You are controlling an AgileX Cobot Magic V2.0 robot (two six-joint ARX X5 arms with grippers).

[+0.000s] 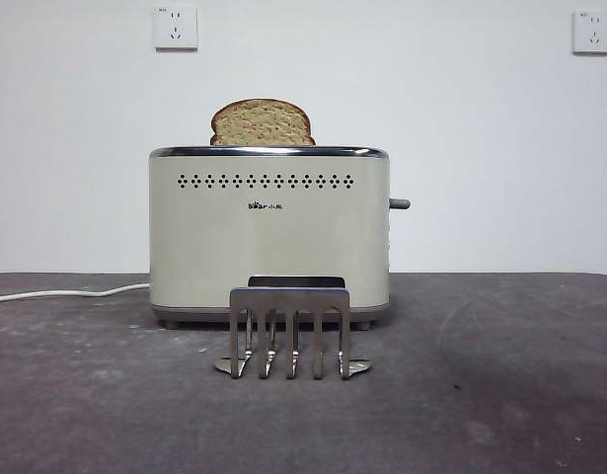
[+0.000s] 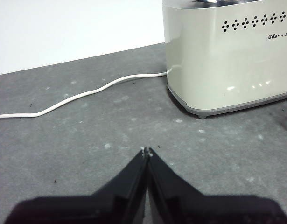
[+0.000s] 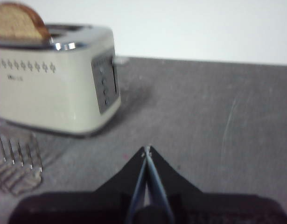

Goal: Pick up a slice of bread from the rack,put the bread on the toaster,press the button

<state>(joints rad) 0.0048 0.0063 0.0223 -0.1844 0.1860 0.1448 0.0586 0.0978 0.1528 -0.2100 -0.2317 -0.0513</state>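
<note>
The cream toaster stands mid-table with the tan slice of bread upright in its top slot, its domed top showing above the chrome rim. The dark button sticks out from the toaster's right end. The grey rack stands empty in front of the toaster. My left gripper is shut and empty, low over the mat off the toaster's cord side. My right gripper is shut and empty, off the toaster's button end; the bread and rack show there too.
A white cord runs from the toaster to the left edge; it also shows in the left wrist view. Two white wall sockets sit on the back wall. The grey mat covers the table.
</note>
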